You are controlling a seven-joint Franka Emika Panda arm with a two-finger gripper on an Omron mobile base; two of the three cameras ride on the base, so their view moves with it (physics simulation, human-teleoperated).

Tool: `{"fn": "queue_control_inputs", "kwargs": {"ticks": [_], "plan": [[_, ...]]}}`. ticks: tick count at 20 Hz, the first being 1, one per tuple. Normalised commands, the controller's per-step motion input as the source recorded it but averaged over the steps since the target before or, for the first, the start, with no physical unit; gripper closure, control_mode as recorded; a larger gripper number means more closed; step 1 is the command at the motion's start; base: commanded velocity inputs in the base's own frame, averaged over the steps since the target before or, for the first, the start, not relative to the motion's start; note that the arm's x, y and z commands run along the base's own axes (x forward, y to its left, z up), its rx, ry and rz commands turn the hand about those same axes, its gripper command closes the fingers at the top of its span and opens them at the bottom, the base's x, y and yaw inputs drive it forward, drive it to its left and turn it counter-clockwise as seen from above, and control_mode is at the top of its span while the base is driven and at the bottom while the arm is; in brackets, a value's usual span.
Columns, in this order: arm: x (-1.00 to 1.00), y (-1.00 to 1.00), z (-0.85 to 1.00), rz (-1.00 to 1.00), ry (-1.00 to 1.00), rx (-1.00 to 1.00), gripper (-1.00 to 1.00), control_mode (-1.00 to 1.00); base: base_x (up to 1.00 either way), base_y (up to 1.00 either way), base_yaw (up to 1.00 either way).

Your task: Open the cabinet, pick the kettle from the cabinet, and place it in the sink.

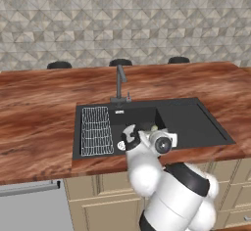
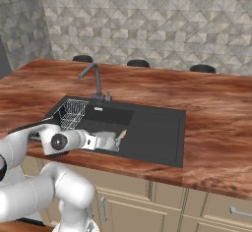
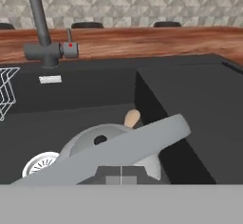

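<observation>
The sink (image 1: 196, 122) sits recessed in the reddish wooden counter (image 1: 39, 112), a black basin with a flat drainboard (image 2: 157, 132) on one side and a grey wire rack (image 1: 95, 129) on the other. The slim dark faucet (image 1: 119, 80) rises from the sink's back rim, near the middle.

The gripper (image 3: 121, 180) hangs low over the sink's front edge, reaching into the basin, its jaws pressed together on the arched handle of the kettle (image 3: 109, 144). The kettle rests inside the basin, between the wire rack and the step up to the drainboard. In the hand view its grey handle runs slantwise across the rounded body, the dark lid knob shows beneath it, and a tan tip pokes up beyond the kettle toward the sink's back wall. A round silver drain (image 3: 40, 163) lies just beside the kettle on the rack side.

The drainboard wall stands close to the kettle. The basin floor toward the faucet lies open. Beyond the sink's back rim the counter runs bare to the patterned tile wall (image 1: 127, 19), where three dark stool tops (image 1: 120, 62) show at the counter's far edge. Beige drawers (image 2: 216, 209) front the counter below the sink.
</observation>
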Motion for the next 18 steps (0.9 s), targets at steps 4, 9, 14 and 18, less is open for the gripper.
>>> {"fn": "queue_control_inputs", "kwargs": {"ticks": [4,9,14,18], "plan": [[-0.26,0.03,0.44,0.01,0.06,0.32,1.0,-1.0,0.0,0.0,0.0],[-0.18,0.03,0.5,0.04,0.17,0.3,1.0,-1.0,0.0,0.0,0.0],[-0.2,0.01,0.49,0.04,0.28,0.26,1.0,-1.0,0.0,0.0,0.0],[-0.18,0.0,0.5,0.06,0.37,0.18,1.0,-1.0,0.0,0.0,0.0]]}}
